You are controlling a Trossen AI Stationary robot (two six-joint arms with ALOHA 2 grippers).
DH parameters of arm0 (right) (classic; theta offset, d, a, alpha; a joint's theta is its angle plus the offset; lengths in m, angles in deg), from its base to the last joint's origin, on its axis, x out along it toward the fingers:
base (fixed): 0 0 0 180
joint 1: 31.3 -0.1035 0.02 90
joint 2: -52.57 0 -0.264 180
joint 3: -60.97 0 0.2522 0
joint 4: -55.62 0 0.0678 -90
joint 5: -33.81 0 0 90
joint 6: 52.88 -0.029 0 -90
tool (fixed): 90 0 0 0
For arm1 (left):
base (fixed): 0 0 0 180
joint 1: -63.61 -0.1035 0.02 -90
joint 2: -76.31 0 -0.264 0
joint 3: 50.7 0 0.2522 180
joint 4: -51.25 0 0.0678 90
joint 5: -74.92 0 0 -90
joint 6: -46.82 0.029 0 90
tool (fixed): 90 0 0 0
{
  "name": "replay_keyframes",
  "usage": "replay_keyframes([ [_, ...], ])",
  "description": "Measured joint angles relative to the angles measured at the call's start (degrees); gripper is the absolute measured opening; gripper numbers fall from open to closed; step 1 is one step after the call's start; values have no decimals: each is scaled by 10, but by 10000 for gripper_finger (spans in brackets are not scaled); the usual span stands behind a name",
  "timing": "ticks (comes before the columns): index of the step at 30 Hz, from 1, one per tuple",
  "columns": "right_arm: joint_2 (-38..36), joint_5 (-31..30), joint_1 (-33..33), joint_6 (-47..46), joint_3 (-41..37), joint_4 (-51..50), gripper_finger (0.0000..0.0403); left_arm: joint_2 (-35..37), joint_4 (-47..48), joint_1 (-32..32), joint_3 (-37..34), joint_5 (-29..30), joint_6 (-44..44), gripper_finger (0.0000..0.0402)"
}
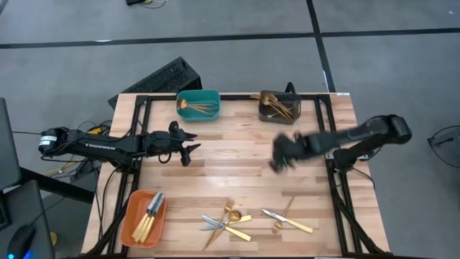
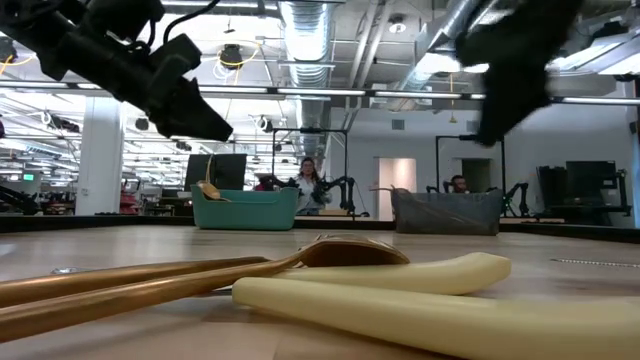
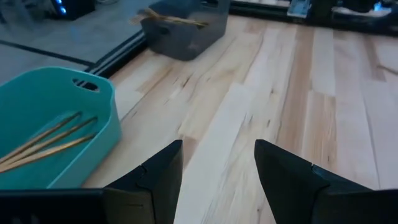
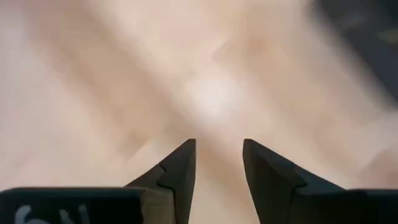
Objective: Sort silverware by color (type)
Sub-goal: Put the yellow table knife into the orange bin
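Loose silverware lies near the table's near edge: a crossed heap of gold pieces and knives (image 1: 228,221) and a knife with a gold spoon (image 1: 286,218). The teal bin (image 1: 199,105) holds gold pieces (image 3: 43,142). Gold pieces also fill the dark grey bin (image 1: 278,106), and the orange bin (image 1: 142,217) holds knives. My left gripper (image 1: 190,147) hovers open over bare wood just nearer than the teal bin, holding nothing (image 3: 217,162). My right gripper (image 1: 279,157) hangs open and empty above the table's middle right (image 4: 217,158), blurred.
Black frame rails (image 1: 338,173) run along the table's left, right and far sides. Bare wood (image 1: 230,173) spreads between the two grippers across the table's middle. In the low view, a knife handle (image 2: 400,300) and a gold spoon (image 2: 340,252) lie close to the camera.
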Motion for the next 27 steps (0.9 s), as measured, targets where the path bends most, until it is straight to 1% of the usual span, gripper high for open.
replay_keyframes([
  [2,9,-4,-103,-59,0,-5,154,0,-5,0,0,2,-1,187],
  [3,23,-8,-148,-74,0,-1,152,0,-10,0,0,2,2,187],
  [5,54,-2,-218,-111,0,3,147,0,-24,0,0,2,5,187],
  [7,86,24,-269,-177,1,4,143,0,-40,0,0,-4,-2,187],
  [8,102,34,-289,-218,7,5,140,2,-44,0,0,-18,-11,187],
  [10,129,42,-329,-288,21,14,135,5,-45,0,0,-67,-26,187],
  [12,160,35,-364,-325,37,20,131,5,-44,1,0,-113,-33,187],
  [14,191,31,-390,-345,47,34,129,5,-45,1,0,-142,-39,187],
  [16,219,38,-403,-361,55,59,129,5,-44,1,0,-153,-48,187],
  [18,247,63,-409,-370,61,79,132,5,-44,1,0,-155,-56,187],
  [20,276,92,-409,-372,68,73,137,5,-44,1,0,-155,-54,187],
  [22,302,97,-406,-364,78,71,143,5,-50,1,0,-140,-37,187],
  [25,324,114,-399,-358,96,65,148,5,-83,1,1,-116,1,187],
  [27,333,127,-394,-360,101,58,145,5,-90,0,5,-114,12,187],
])
